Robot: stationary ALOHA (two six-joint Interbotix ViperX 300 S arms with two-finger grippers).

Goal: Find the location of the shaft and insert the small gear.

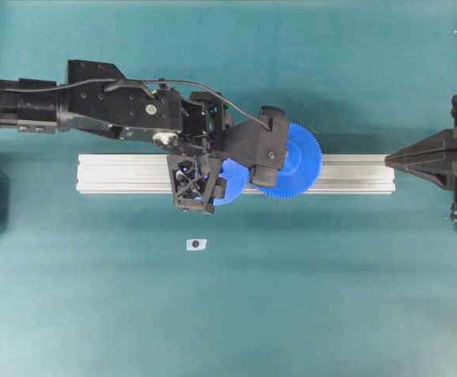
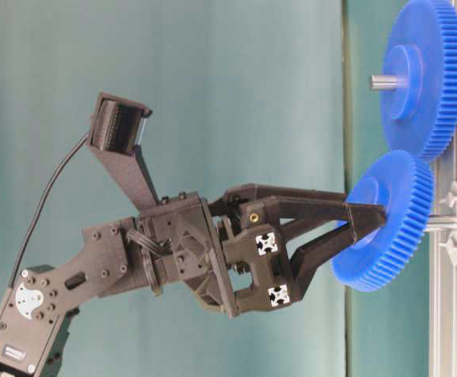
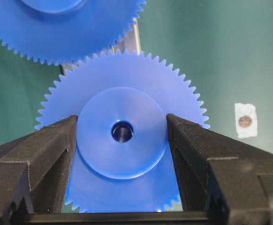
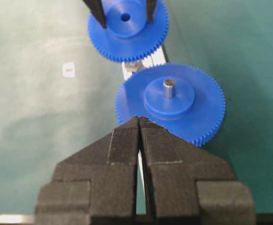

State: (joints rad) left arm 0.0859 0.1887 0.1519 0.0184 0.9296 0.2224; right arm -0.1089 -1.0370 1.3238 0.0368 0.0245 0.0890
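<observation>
Your small gear [image 3: 122,140] is a bright blue toothed wheel with a raised round hub and a dark centre hole. The left tool [image 3: 121,133] is clamped on that hub, one finger on each side, holding the gear over the aluminium rail [image 1: 118,173]. From the table-level view you can see the shaft [image 2: 442,224], a thin grey pin on a clear mount, poking out right behind the gear's back face; whether it sits in the hole you cannot tell. From overhead the arm hides both the pin and most of the gear. The larger gear [image 4: 170,103] stands just beside it on the rail with its own grey pin through the centre, teeth close to the small gear's. Your right tool [image 4: 140,123] has its fingers pressed together, well apart from the gears. A small white tag [image 1: 196,244] lies on the green worktop [image 1: 330,298].
</observation>
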